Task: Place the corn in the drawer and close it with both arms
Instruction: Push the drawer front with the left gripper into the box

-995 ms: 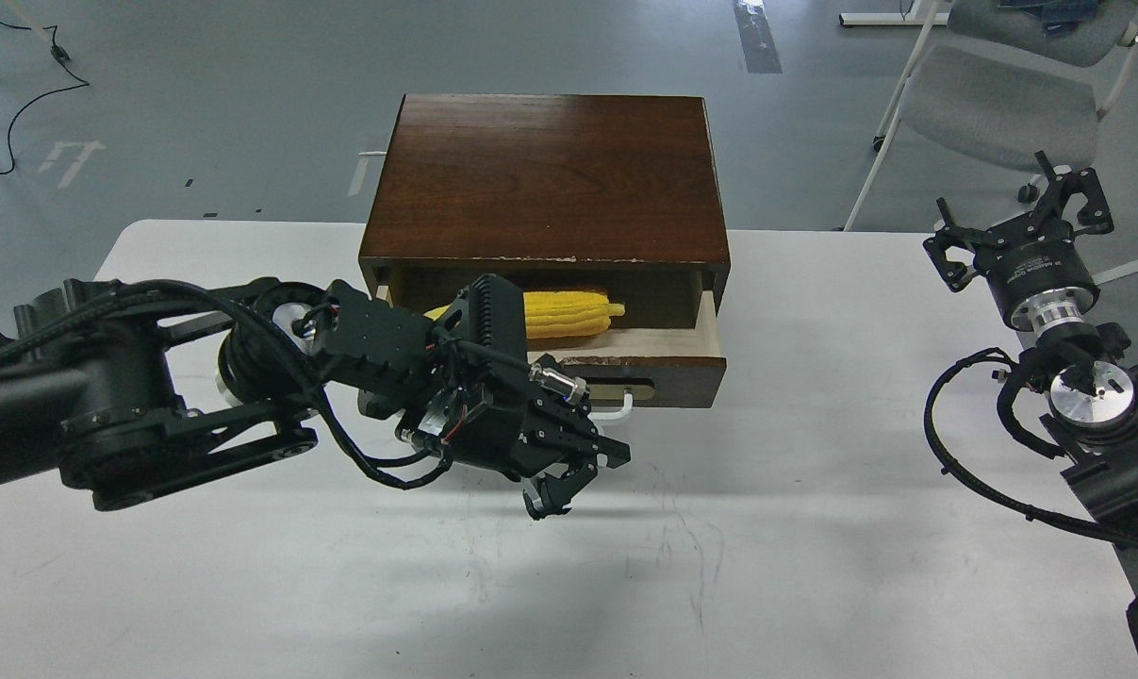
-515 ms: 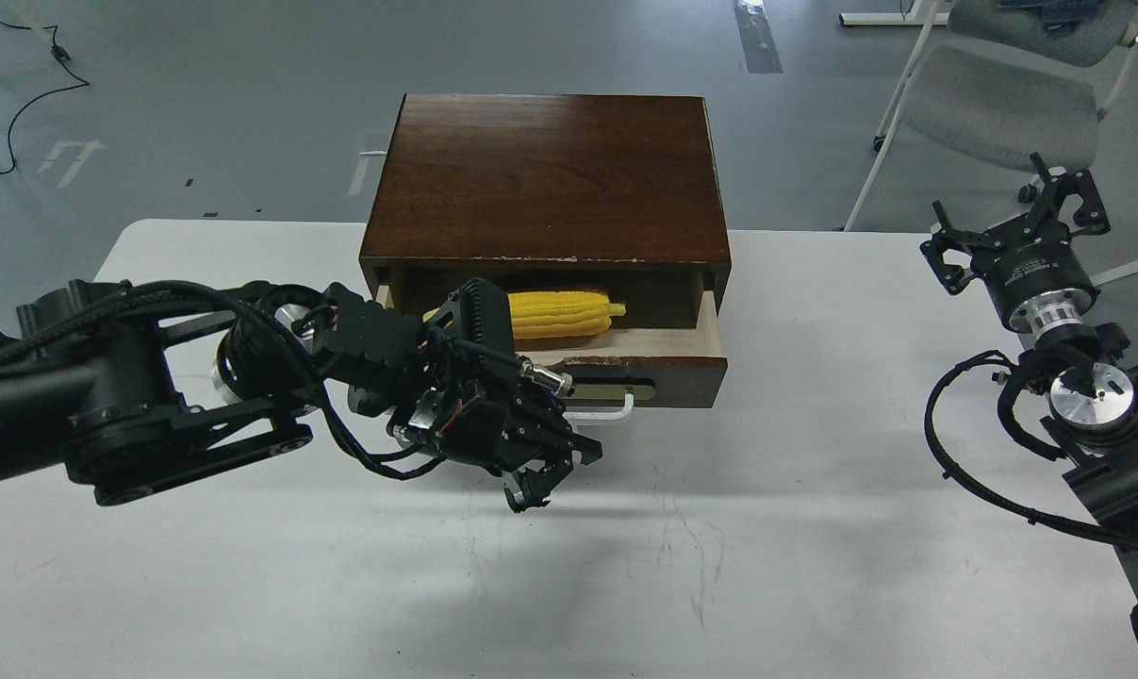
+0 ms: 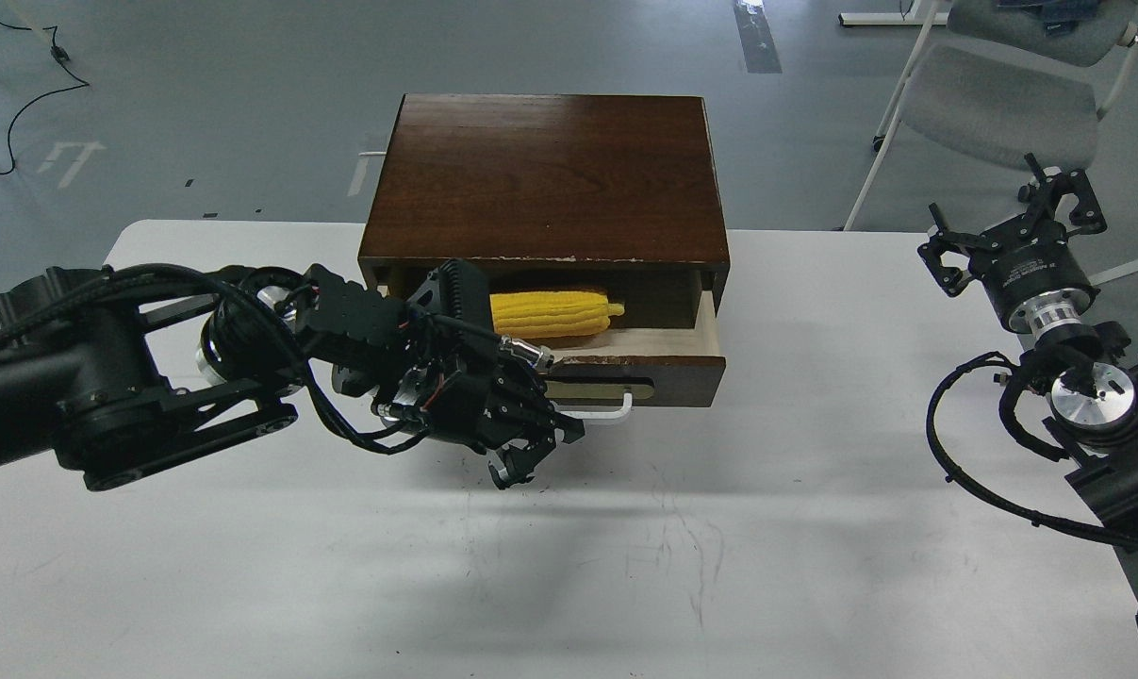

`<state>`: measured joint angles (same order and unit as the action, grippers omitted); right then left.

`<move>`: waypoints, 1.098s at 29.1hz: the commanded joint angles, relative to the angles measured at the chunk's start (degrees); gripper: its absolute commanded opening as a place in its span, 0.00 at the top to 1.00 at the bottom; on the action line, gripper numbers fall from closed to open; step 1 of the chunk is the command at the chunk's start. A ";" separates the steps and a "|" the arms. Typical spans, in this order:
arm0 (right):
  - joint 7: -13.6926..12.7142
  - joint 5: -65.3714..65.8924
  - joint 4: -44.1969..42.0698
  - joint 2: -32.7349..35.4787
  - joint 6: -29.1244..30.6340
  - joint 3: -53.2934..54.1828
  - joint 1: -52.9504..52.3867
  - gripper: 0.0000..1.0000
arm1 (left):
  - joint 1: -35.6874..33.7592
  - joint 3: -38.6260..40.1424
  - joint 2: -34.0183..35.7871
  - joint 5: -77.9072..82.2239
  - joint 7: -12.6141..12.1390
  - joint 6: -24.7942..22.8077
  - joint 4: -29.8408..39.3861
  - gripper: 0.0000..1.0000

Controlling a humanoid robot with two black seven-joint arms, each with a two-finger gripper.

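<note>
My white table (image 3: pixel 814 528) carries one thing directly: a dark brown wooden cabinet (image 3: pixel 545 174), standing at the table's far edge, about midway along it. The tabletop in front of the cabinet shows thin grey scuff marks (image 3: pixel 682 547) and soft shadows. Beyond the cabinet, past the table's edge, lies a grey floor (image 3: pixel 201 104).

head view | high, facing forward-down | table (image 3: pixel 814 528) mid-range | far floor perhaps cropped

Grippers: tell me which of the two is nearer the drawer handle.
The left gripper, low in front of the drawer, just beside its white handle. The right gripper is raised far off at the table's right edge.
</note>
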<state>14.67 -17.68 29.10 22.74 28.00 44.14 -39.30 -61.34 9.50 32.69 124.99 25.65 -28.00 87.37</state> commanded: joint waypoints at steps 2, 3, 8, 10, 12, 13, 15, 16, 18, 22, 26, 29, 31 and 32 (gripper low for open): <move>0.00 0.10 -0.01 0.20 0.00 -0.02 -0.17 0.00 | -0.62 -0.01 0.09 0.01 -0.08 0.00 -0.19 1.00; 0.00 0.19 -0.01 0.29 0.00 -0.02 -0.25 0.00 | -0.79 -0.01 0.09 0.01 -0.08 0.00 -0.53 1.00; -0.08 0.19 -0.01 0.46 0.00 -0.11 -0.08 0.00 | -0.88 -0.01 0.09 0.01 -0.08 0.00 -0.80 1.00; -0.08 0.19 -0.01 0.55 0.00 -0.11 -0.08 0.00 | -0.88 -0.01 0.09 0.01 -0.08 0.00 -0.80 1.00; -0.08 0.19 -0.01 0.55 0.00 -0.11 -0.08 0.00 | -0.88 -0.01 0.18 0.01 -0.08 0.00 -1.24 1.00; 0.00 0.19 -0.01 0.55 0.00 -0.11 -0.08 0.00 | -0.88 -0.01 0.18 0.01 -0.08 0.00 -1.42 1.00; 0.00 0.19 -0.10 0.64 0.00 -0.11 -0.16 0.00 | -0.88 0.08 0.09 0.01 -0.16 0.00 -2.47 1.00; 0.00 0.19 -0.10 0.64 0.00 -0.11 -0.08 0.00 | -0.88 0.08 0.09 0.01 -0.16 0.00 -2.73 1.00; 0.00 0.19 -0.10 0.64 0.00 -0.11 -0.17 0.00 | -0.97 0.08 0.09 0.01 -0.16 0.00 -3.78 1.00; 0.00 0.28 -0.18 0.55 0.00 -0.11 0.01 0.00 | -1.15 -0.01 0.09 0.01 -0.16 0.00 -4.84 1.00; 0.00 0.28 -0.27 0.55 0.00 -0.19 0.10 0.00 | -2.11 -0.10 0.09 0.01 -0.16 0.00 -6.16 1.00; 0.00 0.28 -0.27 0.64 0.00 -0.11 -0.08 0.00 | -2.29 -0.10 0.00 0.01 -0.16 0.00 -7.65 1.00; 0.00 0.28 -0.27 0.64 0.00 -0.11 -0.17 0.00 | -2.29 -0.10 0.09 0.01 -0.08 0.00 -8.62 1.00; 0.00 0.28 -0.27 0.64 0.00 -0.11 -0.17 0.00 | -2.29 -0.10 0.09 0.01 -0.16 0.00 -8.97 1.00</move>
<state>14.68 -17.40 28.83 23.31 28.00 44.01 -39.31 -63.56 9.41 32.71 125.01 25.47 -27.99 79.68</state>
